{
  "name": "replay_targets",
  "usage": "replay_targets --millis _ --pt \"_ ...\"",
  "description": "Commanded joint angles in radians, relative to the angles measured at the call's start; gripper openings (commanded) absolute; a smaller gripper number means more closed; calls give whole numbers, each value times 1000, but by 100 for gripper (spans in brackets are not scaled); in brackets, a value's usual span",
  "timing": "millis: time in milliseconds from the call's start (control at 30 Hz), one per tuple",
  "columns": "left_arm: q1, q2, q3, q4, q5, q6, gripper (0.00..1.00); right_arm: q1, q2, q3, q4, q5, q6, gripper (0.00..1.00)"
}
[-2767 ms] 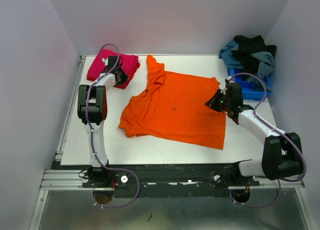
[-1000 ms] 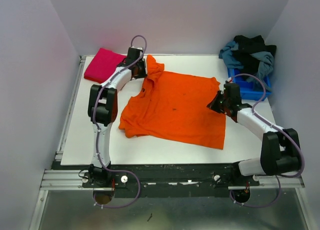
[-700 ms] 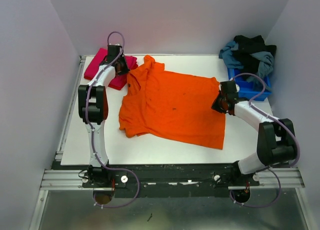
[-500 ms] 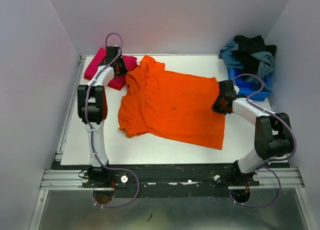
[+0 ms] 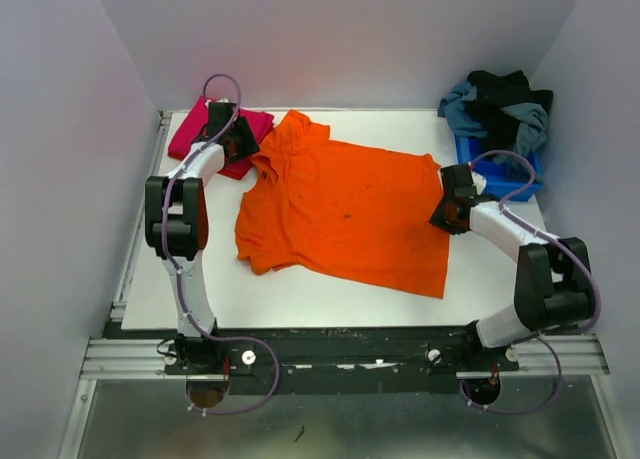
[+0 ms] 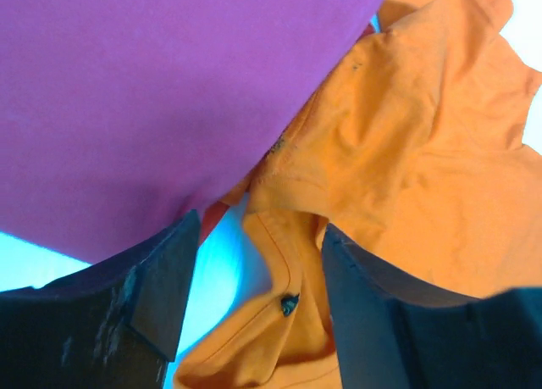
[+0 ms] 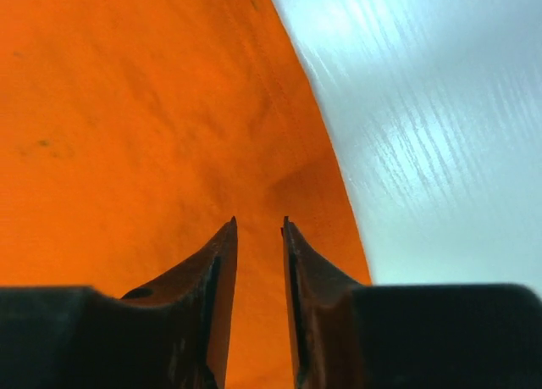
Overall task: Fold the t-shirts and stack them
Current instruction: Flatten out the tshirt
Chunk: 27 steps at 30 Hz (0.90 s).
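An orange t-shirt (image 5: 345,214) lies spread flat on the white table (image 5: 300,291). A magenta folded t-shirt (image 5: 208,131) sits at the back left, filling the upper left of the left wrist view (image 6: 144,92). My left gripper (image 5: 243,151) is open at the orange shirt's collar. In its own view the collar fold (image 6: 284,262) lies loosely between the wide jaws (image 6: 254,275), with bare table showing beside it. My right gripper (image 5: 440,219) rests at the shirt's right hem. Its jaws (image 7: 258,226) stand a little apart over the orange cloth (image 7: 144,118), pinching nothing.
A blue bin (image 5: 500,182) at the back right holds a heap of dark and blue clothes (image 5: 497,107). Grey walls close in the table on three sides. Bare table (image 7: 423,135) shows right of the shirt's hem.
The left arm dragged the orange shirt's collar left toward the magenta shirt, flattening the bunched sleeve. Both grippers then opened and let the cloth go.
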Motion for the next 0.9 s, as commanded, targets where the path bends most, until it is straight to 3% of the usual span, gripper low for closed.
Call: replay_targets --millis 0,100,233,467,667,867 --pt "-13 -151 -75 119 45 -33 69 -6 -108 4 142 4 -144 43" --pt "-32 -215 -123 117 50 -47 70 -6 -43 154 89 76 -187 46" --pt "-49 -320 -236 116 39 -84 70 -7 114 366 14 143 -245 42" --pt "-56 -597 -650 293 31 -202 69 -23 339 643 -80 186 -276 40" --pt "-79 -740 -860 381 69 -233 70 -41 485 797 -143 197 -279 35" --pt "-147 -788 -917 358 48 -207 70 -75 577 866 -158 168 -276 28"
